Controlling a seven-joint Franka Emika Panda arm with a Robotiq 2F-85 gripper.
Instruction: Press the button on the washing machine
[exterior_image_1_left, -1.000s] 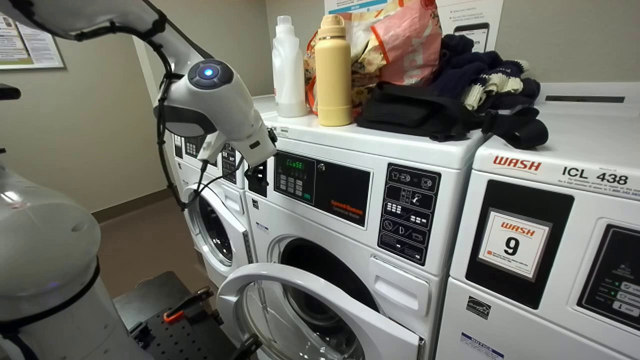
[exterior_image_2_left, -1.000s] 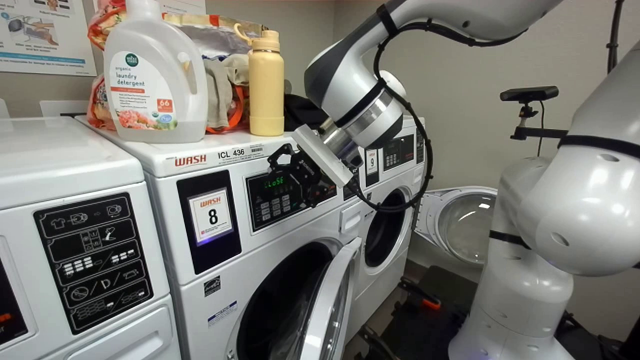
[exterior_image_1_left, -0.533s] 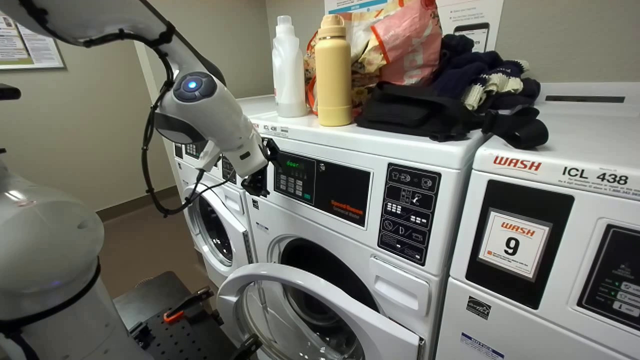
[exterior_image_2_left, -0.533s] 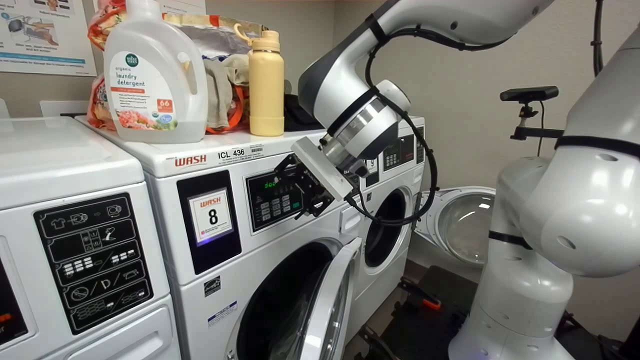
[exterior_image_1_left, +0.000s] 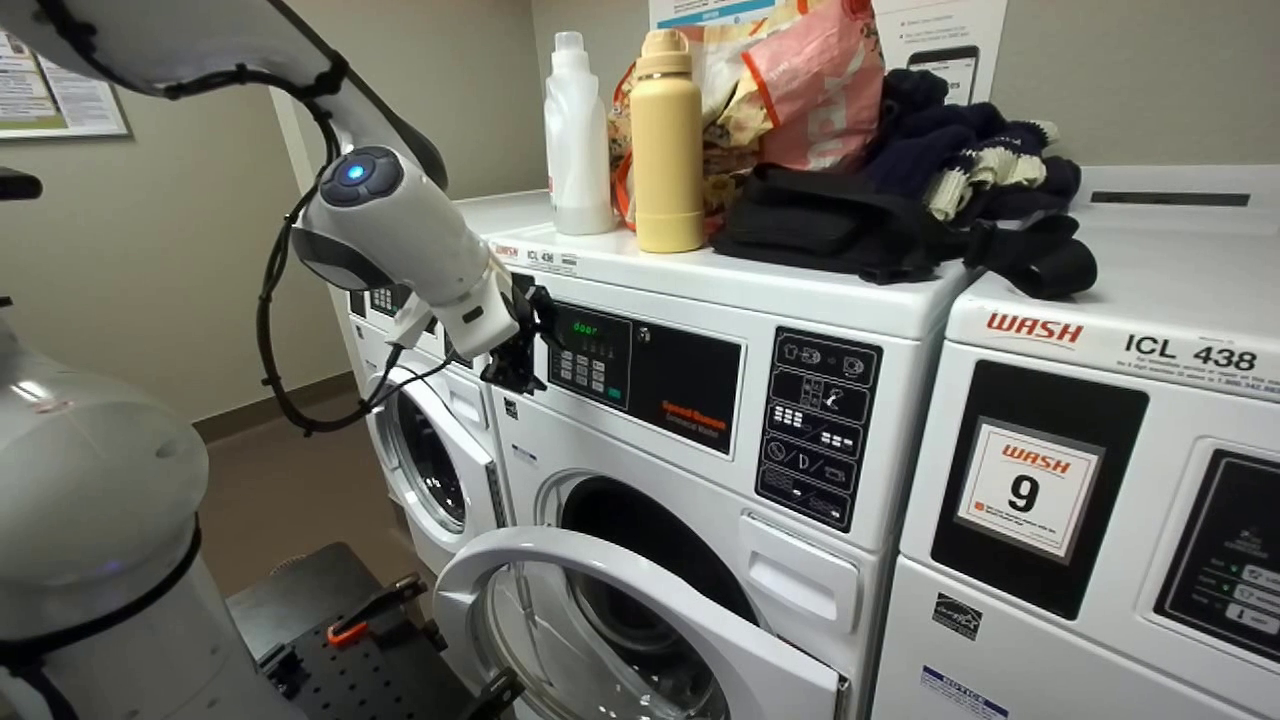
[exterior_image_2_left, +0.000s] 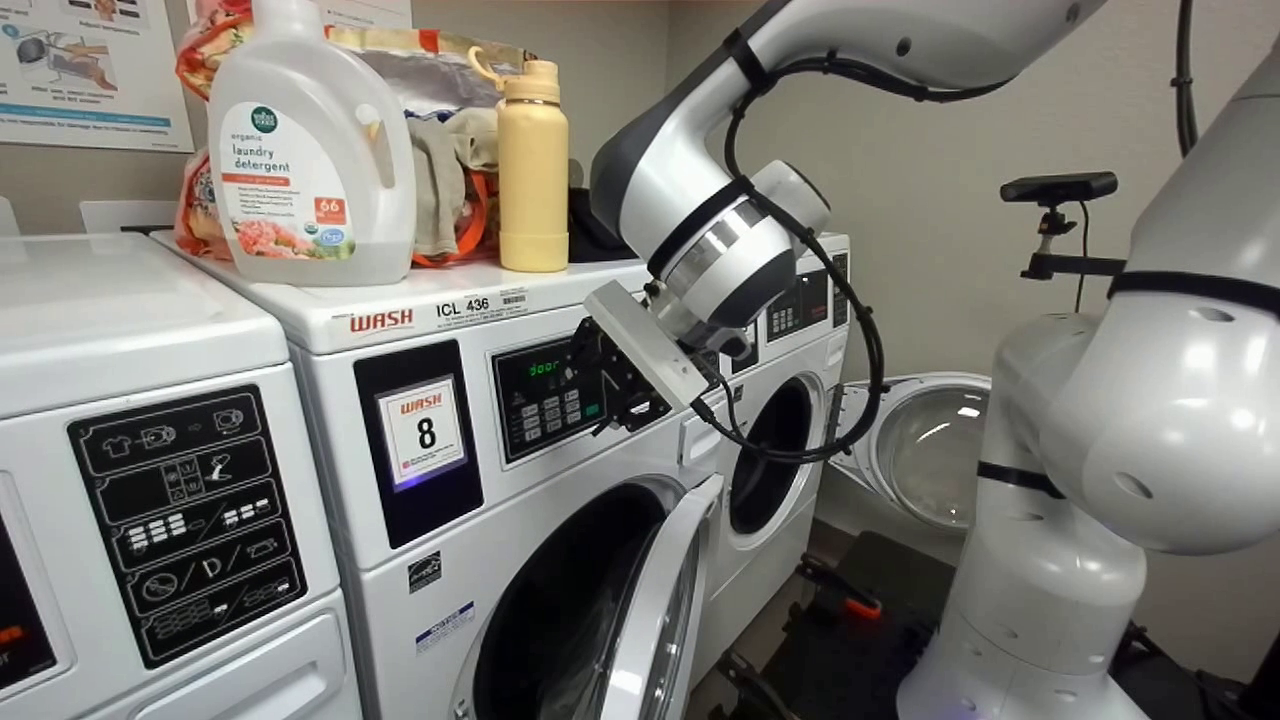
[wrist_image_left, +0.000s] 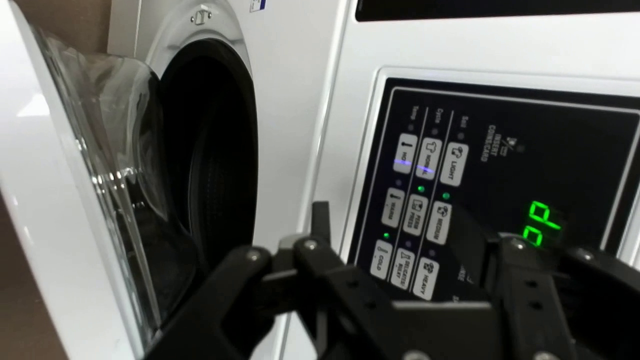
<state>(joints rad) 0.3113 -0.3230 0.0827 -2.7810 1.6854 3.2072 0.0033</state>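
The white washing machine (exterior_image_1_left: 690, 475) shows in both exterior views (exterior_image_2_left: 510, 505) and in the wrist view (wrist_image_left: 290, 135). Its round door (exterior_image_1_left: 750, 640) is swung open. The dark keypad (exterior_image_1_left: 580, 370) has a lit green display reading "door". In the wrist view, the keypad's light buttons (wrist_image_left: 415, 215) face the jaws, and the display is partly hidden by a finger. My gripper (exterior_image_2_left: 590, 388) is open and empty in front of the keypad, its fingers apart (wrist_image_left: 395, 225). Contact with a button cannot be told. Lower parts of the panel are hidden behind the gripper.
A yellow bottle (exterior_image_1_left: 667, 160), a detergent jug (exterior_image_2_left: 310, 190), a bag (exterior_image_1_left: 820, 110) and dark clothes (exterior_image_1_left: 850, 225) sit on top. A machine with a "9" sticker (exterior_image_1_left: 1020, 490) stands beside it. The open door (exterior_image_2_left: 655, 610) juts out below the gripper. A black cart (exterior_image_1_left: 370, 650) stands in front.
The wrist has come down and shifted a little along the machine's front, with the gripper tilting slightly. The display has gone from "CLOSE" to "door". The gripper has begun to close.
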